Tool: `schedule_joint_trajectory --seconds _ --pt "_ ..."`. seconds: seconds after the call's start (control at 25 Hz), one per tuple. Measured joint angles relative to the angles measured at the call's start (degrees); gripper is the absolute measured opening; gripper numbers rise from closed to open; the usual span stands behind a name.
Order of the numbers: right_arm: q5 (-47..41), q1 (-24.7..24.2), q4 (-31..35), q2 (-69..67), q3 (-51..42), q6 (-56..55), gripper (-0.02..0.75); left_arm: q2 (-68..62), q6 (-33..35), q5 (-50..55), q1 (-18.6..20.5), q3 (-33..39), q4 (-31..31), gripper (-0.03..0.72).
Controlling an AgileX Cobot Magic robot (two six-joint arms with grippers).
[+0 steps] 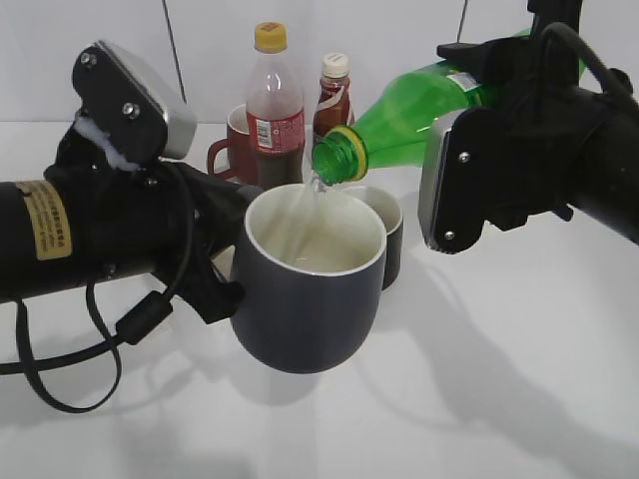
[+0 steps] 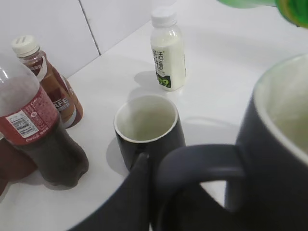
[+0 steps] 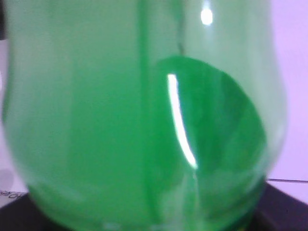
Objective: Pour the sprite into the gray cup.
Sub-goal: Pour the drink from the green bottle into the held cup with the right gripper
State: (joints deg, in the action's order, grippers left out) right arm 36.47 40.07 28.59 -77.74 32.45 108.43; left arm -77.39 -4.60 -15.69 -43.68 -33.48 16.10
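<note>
My left gripper [image 1: 222, 284] is shut on the loop handle of the gray cup [image 1: 305, 299] and holds it above the table. In the left wrist view one dark finger of the left gripper [image 2: 144, 187] lies against the handle of the gray cup [image 2: 269, 159]. My right gripper [image 1: 491, 72] is shut on the sprite [image 1: 414, 100], tilted mouth-down to the left. Its yellow-ringed mouth is over the cup's rim and a clear stream runs into the cup. The sprite's mouth shows at the top right of the left wrist view [image 2: 294, 9]. The green sprite body [image 3: 144, 120] fills the right wrist view and hides the fingers.
A black mug [image 1: 387, 235] [image 2: 147, 125] stands right behind the gray cup. A cola bottle [image 1: 275, 110] [image 2: 38, 130], a red mug [image 1: 232, 150] and a brown drink bottle [image 1: 332, 100] [image 2: 53, 91] stand at the back. A small milk bottle [image 2: 167, 50] stands farther off.
</note>
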Motion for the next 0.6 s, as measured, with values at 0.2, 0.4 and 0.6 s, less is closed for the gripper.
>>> schedule_joint_trajectory --seconds 0.2,0.4,0.6 --pt "0.05 0.00 0.05 0.00 0.00 -1.43 0.427 0.00 0.00 0.00 0.00 0.00 0.00 0.050" --pt "-4.46 0.00 0.11 0.00 0.12 -11.73 0.427 0.00 0.00 -0.56 0.00 0.00 0.00 0.050" --pt "-10.95 0.04 0.17 0.10 0.18 -30.32 0.427 0.00 0.00 -4.56 1.40 0.00 -0.32 0.050"
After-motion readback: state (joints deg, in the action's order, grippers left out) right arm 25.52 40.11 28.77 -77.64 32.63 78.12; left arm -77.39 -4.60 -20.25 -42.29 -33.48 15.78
